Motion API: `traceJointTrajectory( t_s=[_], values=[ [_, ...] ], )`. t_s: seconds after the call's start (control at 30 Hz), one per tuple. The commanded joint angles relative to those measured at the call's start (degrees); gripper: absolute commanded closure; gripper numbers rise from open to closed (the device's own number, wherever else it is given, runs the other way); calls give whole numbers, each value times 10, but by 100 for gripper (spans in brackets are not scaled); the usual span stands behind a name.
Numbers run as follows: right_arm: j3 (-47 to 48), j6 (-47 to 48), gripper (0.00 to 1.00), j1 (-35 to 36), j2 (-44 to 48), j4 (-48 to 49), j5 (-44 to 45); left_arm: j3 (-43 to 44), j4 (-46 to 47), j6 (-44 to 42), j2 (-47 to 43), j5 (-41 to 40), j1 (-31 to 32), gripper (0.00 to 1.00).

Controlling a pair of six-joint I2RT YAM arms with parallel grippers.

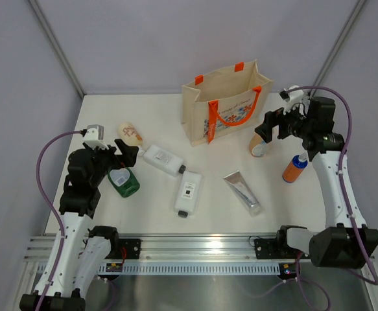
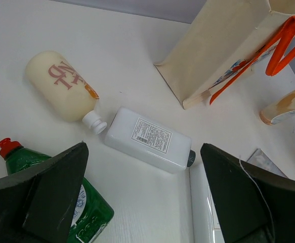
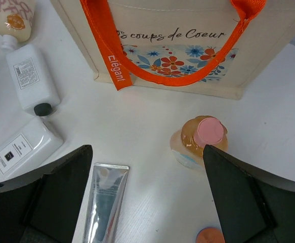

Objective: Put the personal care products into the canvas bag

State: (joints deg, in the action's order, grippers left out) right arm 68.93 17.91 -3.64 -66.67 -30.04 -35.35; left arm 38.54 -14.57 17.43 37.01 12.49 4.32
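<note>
The canvas bag (image 1: 224,107) stands upright at the back centre, open at the top; it also shows in the right wrist view (image 3: 187,45). On the table lie a beige bottle (image 1: 129,134), a green bottle (image 1: 124,181), two white bottles (image 1: 163,159) (image 1: 188,192) and a silver tube (image 1: 242,192). A tan pink-capped bottle (image 1: 260,144) and an orange blue-capped bottle (image 1: 295,168) stand right of the bag. My left gripper (image 1: 128,159) (image 2: 143,167) is open and empty, above the green and white bottles. My right gripper (image 1: 273,129) (image 3: 147,152) is open and empty, above the pink-capped bottle (image 3: 202,139).
Grey walls close the table at the back and both sides. An aluminium rail (image 1: 195,249) with the arm bases runs along the near edge. Purple cables loop beside each arm. The bag's orange handles (image 3: 112,55) hang down its printed side.
</note>
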Motion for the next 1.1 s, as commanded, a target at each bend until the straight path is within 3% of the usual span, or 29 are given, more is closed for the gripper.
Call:
traceJointTrajectory(
  t_s=[0.0,0.13,0.33,0.6,1.07],
  values=[
    [43,-69,1,19,-55,35,44,22,15,-8,2,15,2,1],
    [38,-90,0,66,-115,71,218,24,10,-12,6,10,2,1],
    [-34,-72,1,68,-131,152,285,22,11,-14,8,8,2,1],
    [-72,-39,0,66,-131,185,300,22,11,-15,11,11,2,1],
    [-100,-35,1,67,-66,161,177,21,14,-16,6,10,2,1]
  ],
)
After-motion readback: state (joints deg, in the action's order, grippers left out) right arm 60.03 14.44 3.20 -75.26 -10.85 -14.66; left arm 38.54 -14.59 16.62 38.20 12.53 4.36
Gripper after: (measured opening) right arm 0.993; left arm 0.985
